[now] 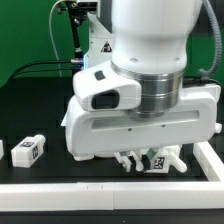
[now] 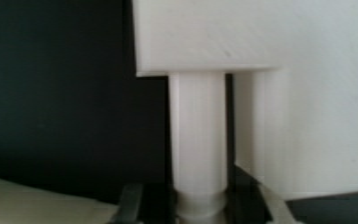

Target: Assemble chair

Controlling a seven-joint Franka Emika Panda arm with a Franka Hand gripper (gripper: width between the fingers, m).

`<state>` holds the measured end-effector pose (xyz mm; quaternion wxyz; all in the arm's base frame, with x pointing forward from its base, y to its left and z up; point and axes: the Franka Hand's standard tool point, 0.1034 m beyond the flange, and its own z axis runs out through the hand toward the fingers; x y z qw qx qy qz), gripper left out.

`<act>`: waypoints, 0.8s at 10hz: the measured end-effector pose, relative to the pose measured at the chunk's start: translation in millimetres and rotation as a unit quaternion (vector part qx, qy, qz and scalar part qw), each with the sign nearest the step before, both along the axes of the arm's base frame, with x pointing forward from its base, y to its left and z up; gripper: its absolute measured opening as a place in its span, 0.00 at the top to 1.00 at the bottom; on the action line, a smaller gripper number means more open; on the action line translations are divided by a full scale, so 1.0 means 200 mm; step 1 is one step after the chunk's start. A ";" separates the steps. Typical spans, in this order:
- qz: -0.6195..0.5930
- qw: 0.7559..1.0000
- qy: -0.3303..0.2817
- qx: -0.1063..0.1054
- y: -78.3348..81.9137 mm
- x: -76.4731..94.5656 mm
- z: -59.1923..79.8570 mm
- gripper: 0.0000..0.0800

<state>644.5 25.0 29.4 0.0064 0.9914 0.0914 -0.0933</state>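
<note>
Chair leg (image 2: 197, 140) pinched between jaws; arm (image 1: 150, 60) largely blocks it in exterior view.

A black tabletop (image 1: 40, 110) fills the exterior view, edged along its near side and on the exterior view's right by a white rail (image 1: 100, 192). Toward the exterior view's left, a small white chair block (image 1: 30, 150) with a black-and-white square tag lies on it, and near that a sliver of another white piece (image 1: 2, 150) is cut off by the picture's edge. Close to the near rail is a cluster of white chair pieces (image 1: 150, 160), one tagged; it is largely hidden, so its contact with the surface cannot be told.
</note>
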 end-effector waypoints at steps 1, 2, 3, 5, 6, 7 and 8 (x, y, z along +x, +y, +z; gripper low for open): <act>0.000 1.000 -0.004 0.001 0.02 0.00 -0.02 0.85; 0.002 1.000 -0.006 0.003 0.04 -0.01 -0.03 0.85; 0.003 1.000 -0.006 0.004 0.05 -0.03 -0.05 0.85; 0.003 1.000 -0.004 0.004 0.05 -0.10 -0.07 0.85; 0.004 1.000 0.003 0.003 0.04 -0.15 -0.07 0.85; 0.004 1.000 0.007 0.002 0.02 -0.17 -0.07 0.85; 0.005 1.000 0.008 0.001 -0.01 -0.17 -0.06 0.85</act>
